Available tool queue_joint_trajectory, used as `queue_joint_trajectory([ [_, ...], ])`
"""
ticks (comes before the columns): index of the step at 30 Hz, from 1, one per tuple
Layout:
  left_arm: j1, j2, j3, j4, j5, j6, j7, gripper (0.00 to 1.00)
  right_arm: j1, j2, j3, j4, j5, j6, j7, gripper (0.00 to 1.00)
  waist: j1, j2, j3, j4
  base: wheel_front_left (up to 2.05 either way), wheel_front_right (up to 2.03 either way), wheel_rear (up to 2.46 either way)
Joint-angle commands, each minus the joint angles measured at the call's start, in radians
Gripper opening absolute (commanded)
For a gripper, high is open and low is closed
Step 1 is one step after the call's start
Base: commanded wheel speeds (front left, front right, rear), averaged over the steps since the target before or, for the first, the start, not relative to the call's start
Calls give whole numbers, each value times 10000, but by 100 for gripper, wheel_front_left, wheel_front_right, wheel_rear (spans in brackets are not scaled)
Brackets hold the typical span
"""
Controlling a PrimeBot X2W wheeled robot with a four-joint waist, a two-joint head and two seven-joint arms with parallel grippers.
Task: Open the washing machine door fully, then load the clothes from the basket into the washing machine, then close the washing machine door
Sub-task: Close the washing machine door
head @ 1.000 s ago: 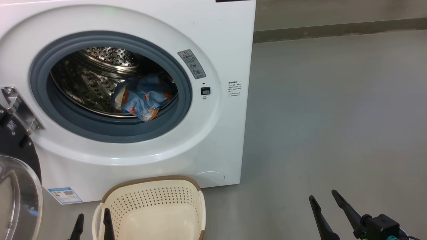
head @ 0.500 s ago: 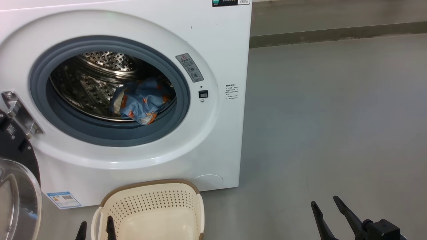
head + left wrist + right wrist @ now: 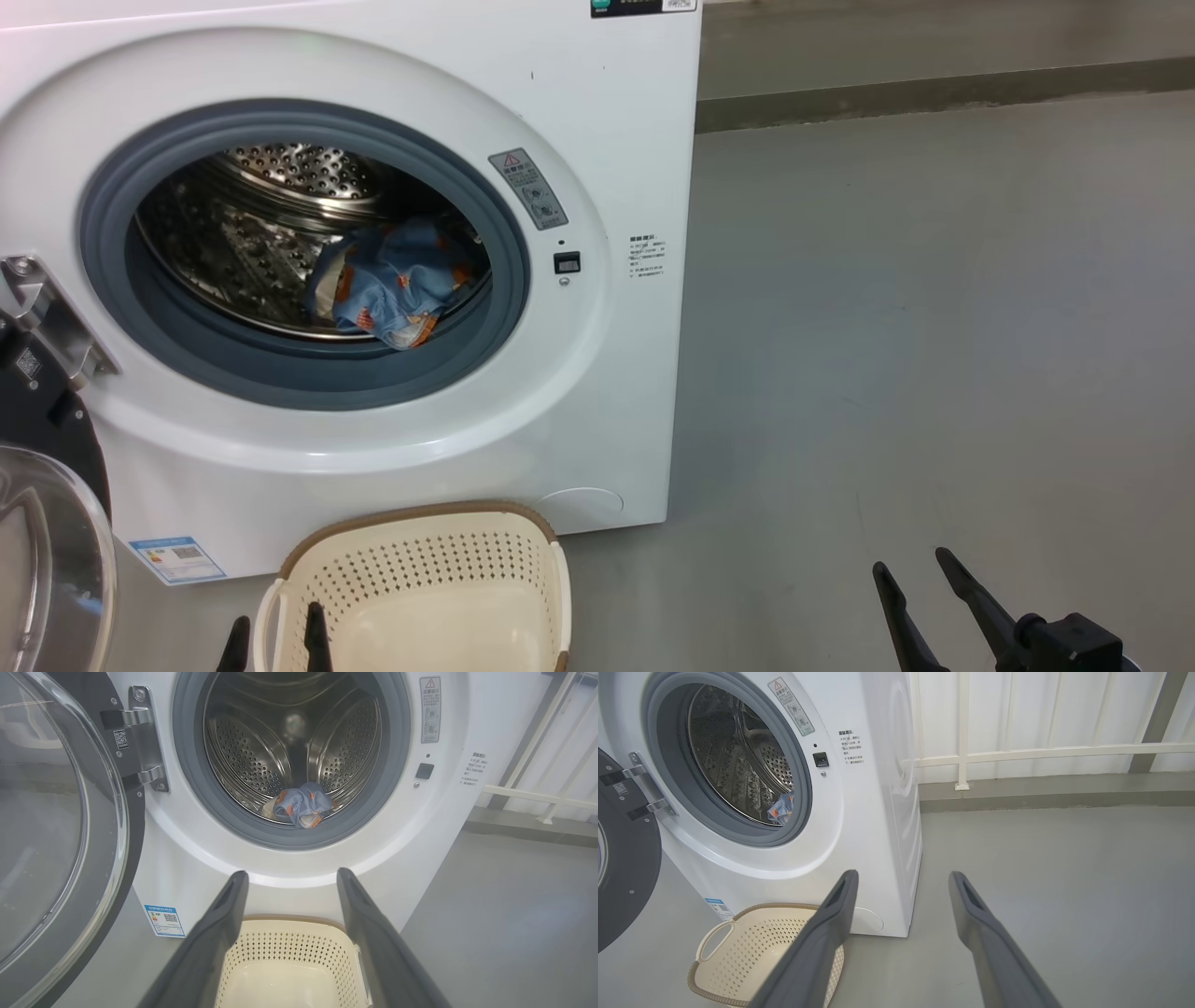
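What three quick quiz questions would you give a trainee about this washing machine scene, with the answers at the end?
1. True or false: the washing machine door is shut.
2. Where do the clothes lie? A, on the door; B, in the drum; C, in the left gripper.
3. Fill in: the left gripper, jaws open, hangs above the cream ___.
Key: 1 false; 2 B; 3 basket.
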Motion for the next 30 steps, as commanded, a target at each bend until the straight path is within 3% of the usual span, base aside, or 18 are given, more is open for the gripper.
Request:
queue_joint_trajectory([
  [1,-201,89,288,-264,-28,94,-65,100,-130,-119,215,-236,-175,14,-49,100,1,0,5,8,0,0,0],
  [22,-215,89,213,-230,75,297,-65,100,-174,-98,239,-242,-160,14,-49,100,1,0,33,59,-1,1,0],
  [30,-241,89,179,-198,115,441,-65,100,-204,-112,225,-236,-164,14,-49,100,1,0,63,76,-82,82,0],
])
